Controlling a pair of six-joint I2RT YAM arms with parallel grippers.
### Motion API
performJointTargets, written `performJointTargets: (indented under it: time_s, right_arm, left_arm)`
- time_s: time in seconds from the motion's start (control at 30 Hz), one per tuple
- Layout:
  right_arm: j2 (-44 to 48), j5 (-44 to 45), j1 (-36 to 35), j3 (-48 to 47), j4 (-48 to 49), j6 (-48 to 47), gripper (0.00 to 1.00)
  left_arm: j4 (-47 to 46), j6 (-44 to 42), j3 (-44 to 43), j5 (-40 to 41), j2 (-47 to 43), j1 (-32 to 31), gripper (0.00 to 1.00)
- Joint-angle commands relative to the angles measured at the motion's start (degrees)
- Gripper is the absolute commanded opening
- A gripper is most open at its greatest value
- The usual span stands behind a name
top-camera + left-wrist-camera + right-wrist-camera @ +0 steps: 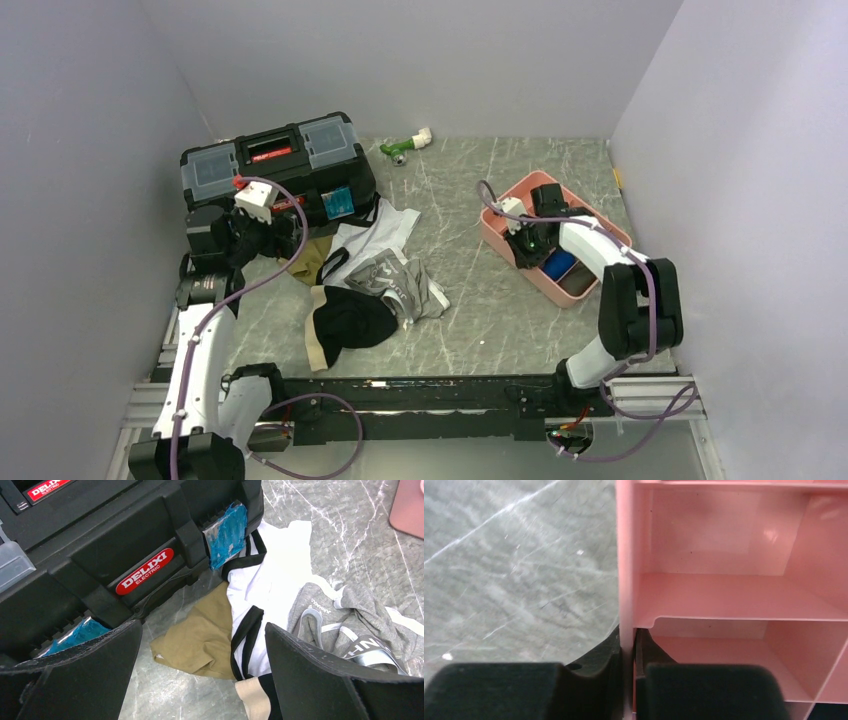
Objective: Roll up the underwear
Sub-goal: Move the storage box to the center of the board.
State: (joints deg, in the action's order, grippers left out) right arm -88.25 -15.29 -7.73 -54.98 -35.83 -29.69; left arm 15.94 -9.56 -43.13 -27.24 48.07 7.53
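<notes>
The main risk sits with the right pincer [631, 680]: its pads are pressed together on the outer wall of the pink tray [626, 555], near the right edge of the table [480, 300]. A pull or lift from this thin wall would probably slide or tip the light tray, and anything in its compartments could spill. The grip is also narrow, so the wall might slip out.

The left pincer [202, 630] stands wide apart, holding nothing, over the clothes and just beside the black toolbox [280, 160] at the far left corner. A careless descent could knock a finger against that box. It could also catch two overlapping garments at once and drag the heap.

The underwear [370, 275] lies in a loose, tangled pile on the left half of the table, just in front of the toolbox. None of it looks rolled.
- The olive-tan brief [200, 635] is crumpled, its edge tucked beneath the white brief [272, 585], which has black trim.
- The grey brief [360, 615] is bunched, its lettered waistband twisted upward.
- The black brief [350, 318] lies nearest the front edge, with a pale band showing.
</notes>
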Motion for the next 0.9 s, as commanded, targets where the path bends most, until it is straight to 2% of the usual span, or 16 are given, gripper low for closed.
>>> performJointTargets:
  time_s: [0.0,0.03,0.37,0.67,0.77,0.87]
  right_arm:
    - [-4.3,1.8,-0.2,-7.1,-1.6,-2.0,0.03]
    - [-5.4,2.1,-0.2,-8.2,-2.2,-2.5,0.0]
    - [-14.9,2.0,-0.9,-19.7,-6.1,-5.5,0.0]
    - [-20.5,2.6,-5.5,-23.8,-4.4,-3.3,0.0]
    - [-21.6,3.3,-6.7,-25.0,-3.9,-2.2,0.08]
    - [-21.5,3.3,-7.0,-26.1,-4.0,-0.9,0.28]
  left_arm:
    - [0.2,-1.2,-3.6,0.6,1.2,0.3,0.99]
    - [0.2,-1.2,-3.8,0.7,1.6,0.3,0.99]
    - [2.7,-6.9,-4.8,-2.1,4.6,-0.9,0.99]
    - [4.7,-13.7,-2.9,1.4,8.4,-11.3,0.99]
    - [4.1,-15.0,-2.8,2.9,10.7,-16.4,0.99]
    - [4.1,-17.3,-3.7,4.6,13.9,-23.0,0.99]
